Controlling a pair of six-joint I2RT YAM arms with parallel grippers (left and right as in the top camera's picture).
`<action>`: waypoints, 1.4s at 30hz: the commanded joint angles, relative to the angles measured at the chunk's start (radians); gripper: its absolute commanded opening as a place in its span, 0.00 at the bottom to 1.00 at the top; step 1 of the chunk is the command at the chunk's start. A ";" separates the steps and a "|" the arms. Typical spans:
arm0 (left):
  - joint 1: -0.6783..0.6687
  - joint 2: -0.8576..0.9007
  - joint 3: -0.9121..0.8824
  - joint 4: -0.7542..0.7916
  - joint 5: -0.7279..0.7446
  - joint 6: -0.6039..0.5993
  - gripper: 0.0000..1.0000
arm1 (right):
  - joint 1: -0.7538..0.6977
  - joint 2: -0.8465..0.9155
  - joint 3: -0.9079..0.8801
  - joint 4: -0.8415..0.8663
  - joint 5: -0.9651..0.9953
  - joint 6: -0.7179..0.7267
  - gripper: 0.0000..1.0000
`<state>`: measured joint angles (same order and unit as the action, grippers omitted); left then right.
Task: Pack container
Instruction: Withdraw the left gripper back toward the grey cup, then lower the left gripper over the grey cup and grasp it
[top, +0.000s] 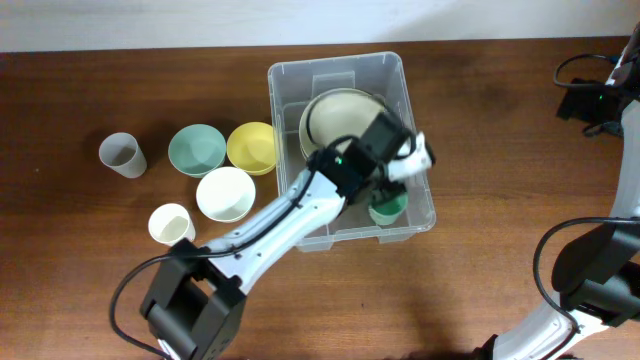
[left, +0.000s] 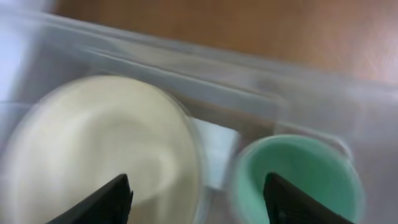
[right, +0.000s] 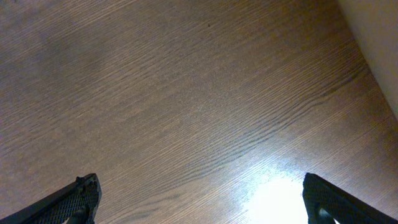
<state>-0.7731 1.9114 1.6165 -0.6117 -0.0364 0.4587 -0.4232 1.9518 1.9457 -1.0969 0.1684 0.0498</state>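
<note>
The clear plastic container (top: 292, 72) stands mid-table. Inside it lie a large cream bowl (top: 335, 112) and a green cup (top: 388, 208). My left gripper (top: 405, 155) hangs inside the container, above the gap between bowl and cup. In the blurred left wrist view its fingers (left: 199, 202) are open and empty, with the cream bowl (left: 93, 149) on the left, the green cup (left: 298, 180) on the right, the white label (left: 214, 149) between them and the container wall (left: 249, 74) beyond. My right gripper (top: 590, 103) is at the far right edge, open (right: 199, 199) over bare wood.
Left of the container stand a grey cup (top: 122, 154), a green bowl (top: 196, 150), a yellow bowl (top: 252, 147), a white bowl (top: 225, 193) and a cream cup (top: 171, 223). The left arm stretches across the container's front left corner.
</note>
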 joint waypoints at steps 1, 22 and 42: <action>0.068 -0.016 0.167 -0.076 -0.066 -0.144 0.75 | -0.003 0.004 0.005 0.000 0.016 0.008 0.99; 0.928 -0.057 0.375 -0.453 -0.065 -0.617 0.94 | -0.003 0.004 0.005 0.000 0.016 0.008 0.99; 1.160 0.109 0.248 -0.451 0.037 -0.834 0.99 | -0.003 0.004 0.005 0.000 0.016 0.008 0.99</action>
<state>0.3828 1.9575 1.8816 -1.0698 -0.0154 -0.3527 -0.4232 1.9518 1.9457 -1.0966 0.1684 0.0502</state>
